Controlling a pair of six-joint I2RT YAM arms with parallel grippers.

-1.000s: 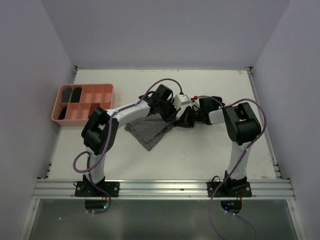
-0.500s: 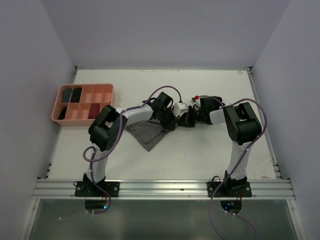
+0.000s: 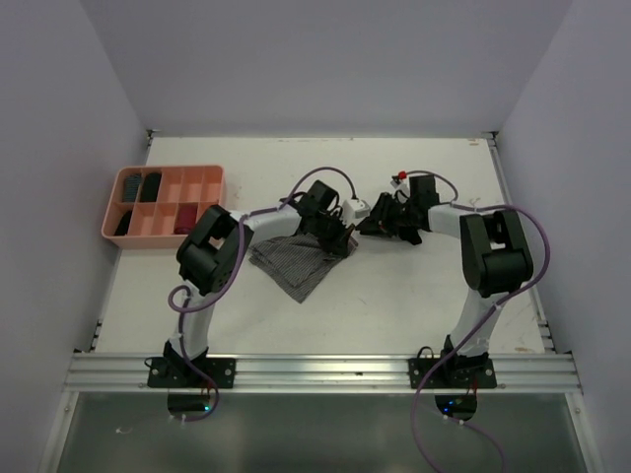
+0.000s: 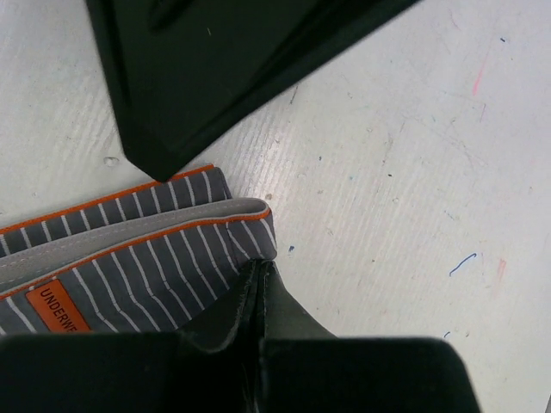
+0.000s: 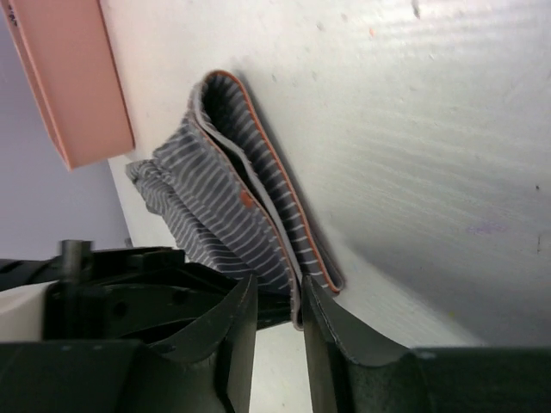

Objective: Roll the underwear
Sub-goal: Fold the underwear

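Note:
The grey-and-white striped underwear [image 3: 296, 264] lies folded at mid-table, its orange-trimmed waistband [image 4: 129, 249] doubled over. My left gripper [image 3: 335, 235] sits at the cloth's upper right corner, and the left wrist view shows its jaws [image 4: 258, 267] pressed together on that corner. My right gripper [image 3: 373, 225] faces it from the right. In the right wrist view the right gripper [image 5: 280, 292] stands open, a gap on both sides of the waistband edge [image 5: 293, 258] that runs between its fingers. I see black rolled underwear in the tray at the back left.
A salmon-pink compartment tray [image 3: 168, 169] stands at the back left, with dark rolled items in a few compartments; its corner [image 5: 73, 77] shows in the right wrist view. White walls close in the table on three sides.
The right gripper's jaws have parted and its arm has swung back to the right. The left gripper has shifted slightly toward the cloth's corner and stays shut.

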